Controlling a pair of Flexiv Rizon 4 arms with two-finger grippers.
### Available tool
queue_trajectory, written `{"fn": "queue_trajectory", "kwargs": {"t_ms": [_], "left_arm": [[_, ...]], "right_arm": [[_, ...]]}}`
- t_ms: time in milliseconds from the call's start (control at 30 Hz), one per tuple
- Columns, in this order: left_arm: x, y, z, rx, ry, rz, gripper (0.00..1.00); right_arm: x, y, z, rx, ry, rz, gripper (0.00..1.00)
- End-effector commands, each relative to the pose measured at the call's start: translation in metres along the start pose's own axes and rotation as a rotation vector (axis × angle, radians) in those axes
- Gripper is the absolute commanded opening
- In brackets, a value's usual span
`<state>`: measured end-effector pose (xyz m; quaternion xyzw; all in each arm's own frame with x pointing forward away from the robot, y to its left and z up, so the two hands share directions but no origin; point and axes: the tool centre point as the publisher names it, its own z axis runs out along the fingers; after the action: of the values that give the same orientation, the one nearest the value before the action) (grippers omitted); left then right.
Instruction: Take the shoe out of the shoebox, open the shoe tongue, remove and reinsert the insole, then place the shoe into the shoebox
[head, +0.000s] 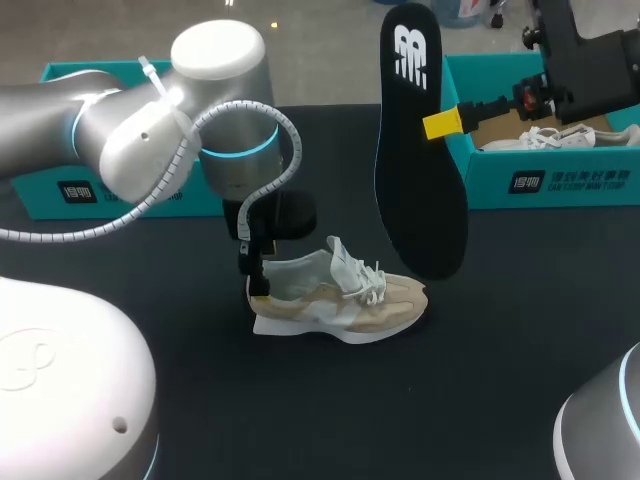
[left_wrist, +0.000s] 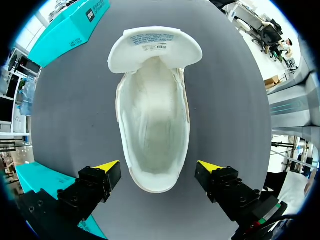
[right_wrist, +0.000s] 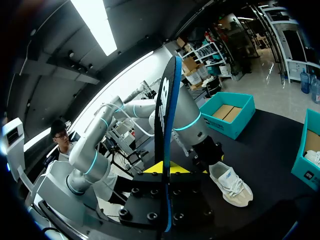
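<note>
A beige shoe (head: 345, 300) lies on its sole on the black table, toe to the right. My left gripper (head: 258, 285) hangs over its heel. In the left wrist view the fingers stand open on either side of the heel (left_wrist: 155, 172), apart from it, and the tongue (left_wrist: 155, 47) is folded forward, so the bare inside shows. My right gripper (head: 442, 122) is shut on the black insole (head: 420, 140) and holds it upright above and behind the toe. In the right wrist view the insole (right_wrist: 165, 115) stands edge-on between the yellow tips of the right gripper (right_wrist: 164, 169).
A teal shoebox (head: 540, 182) at the back right holds a second, white shoe (head: 560, 138). Another teal box (head: 60, 190) sits at the back left behind my left arm. The black table in front of the shoe is bare.
</note>
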<state>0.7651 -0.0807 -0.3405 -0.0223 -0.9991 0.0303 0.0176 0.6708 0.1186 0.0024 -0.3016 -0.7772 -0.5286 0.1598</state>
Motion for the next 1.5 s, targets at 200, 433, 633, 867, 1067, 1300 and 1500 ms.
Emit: {"fn": "queue_trajectory", "kwargs": {"t_ms": [200,433,633,867,1067,1300,1500], "left_arm": [[0.001,0.0,-0.002,-0.004,-0.007,0.0,1.0],[-0.005,-0.014,-0.008,0.01,-0.023,0.008,1.0],[-0.017,-0.03,-0.01,0.025,-0.031,0.025,1.0],[-0.04,-0.051,0.004,0.035,-0.033,0.041,1.0],[-0.045,-0.062,0.013,0.054,-0.022,0.072,0.78],[-0.051,-0.071,0.024,0.076,-0.009,0.074,0.46],[-0.052,-0.08,0.03,0.094,-0.001,0.073,0.58]], "right_arm": [[-0.001,0.002,0.002,0.004,-0.001,0.001,0.0],[-0.001,0.002,0.002,0.004,-0.001,0.001,0.0],[-0.001,0.002,0.002,0.004,-0.001,0.001,0.0],[-0.001,0.002,0.002,0.004,-0.001,0.001,0.0],[-0.001,0.002,0.002,0.004,-0.001,0.001,0.0],[-0.001,0.002,0.002,0.004,-0.001,0.001,0.0],[-0.001,0.002,0.002,0.004,-0.001,0.001,0.0]]}}
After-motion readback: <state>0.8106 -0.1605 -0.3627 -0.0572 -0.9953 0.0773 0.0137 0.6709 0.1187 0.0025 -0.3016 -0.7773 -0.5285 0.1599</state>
